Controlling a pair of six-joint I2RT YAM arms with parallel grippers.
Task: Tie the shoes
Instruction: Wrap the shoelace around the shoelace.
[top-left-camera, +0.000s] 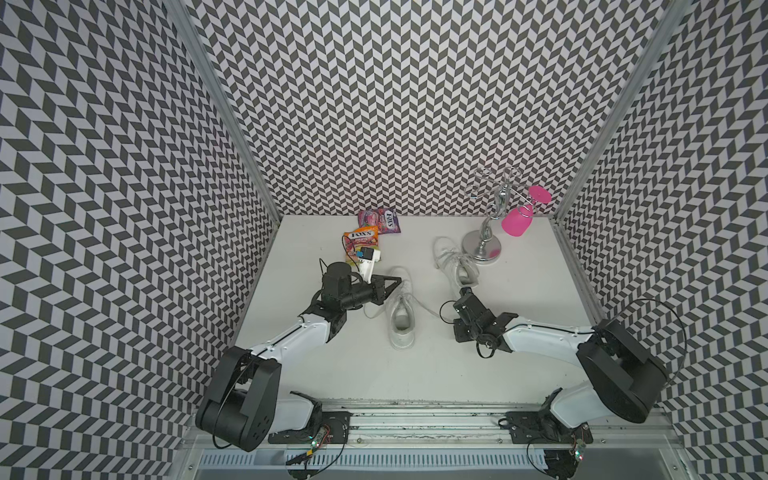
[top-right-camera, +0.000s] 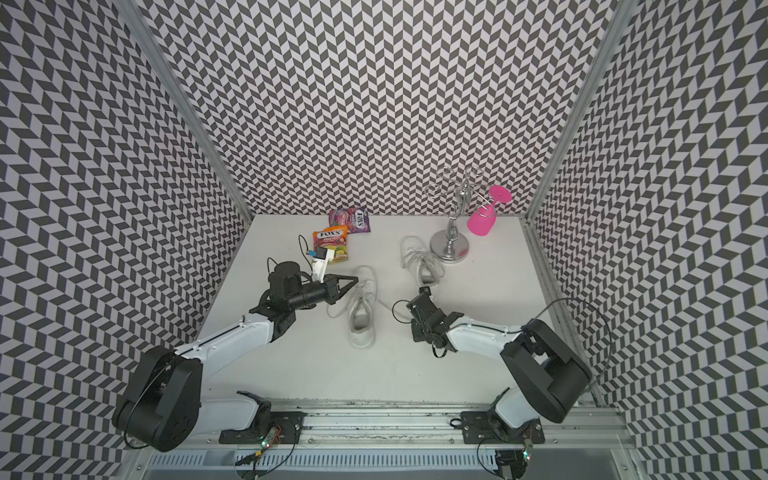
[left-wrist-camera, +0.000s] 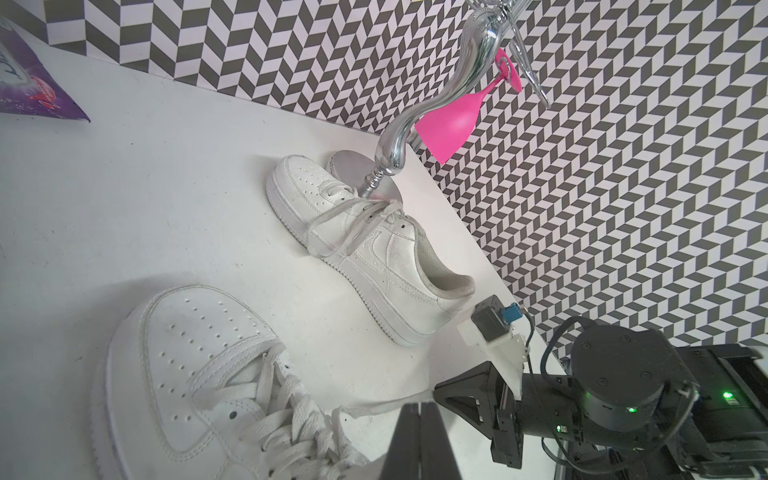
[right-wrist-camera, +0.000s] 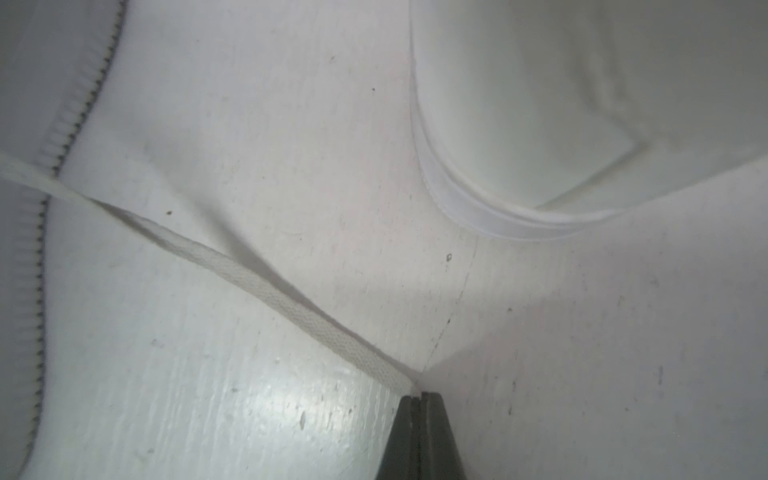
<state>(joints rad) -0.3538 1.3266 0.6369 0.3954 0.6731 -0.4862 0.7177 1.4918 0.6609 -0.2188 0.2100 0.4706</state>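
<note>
Two white shoes stand on the white table (top-left-camera: 528, 291). The near shoe (top-left-camera: 401, 316) has its toe pointing at the back wall, and its lace (right-wrist-camera: 266, 286) runs off to the right across the table. My right gripper (right-wrist-camera: 417, 395) is down at the table surface, shut on that lace's end; the left wrist view shows the right gripper (left-wrist-camera: 437, 388) too. My left gripper (top-left-camera: 399, 281) hovers over the near shoe's lacing (left-wrist-camera: 266, 399), shut, with nothing seen between its fingers. The far shoe (top-left-camera: 455, 259) sits behind, with its laces looped across its top.
A silver stand (top-left-camera: 482, 249) with a pink glass (top-left-camera: 515, 222) hung on it rises right beside the far shoe. An orange candy bag (top-left-camera: 360, 237) and a purple one (top-left-camera: 380, 221) lie at the back left. Patterned walls close in three sides.
</note>
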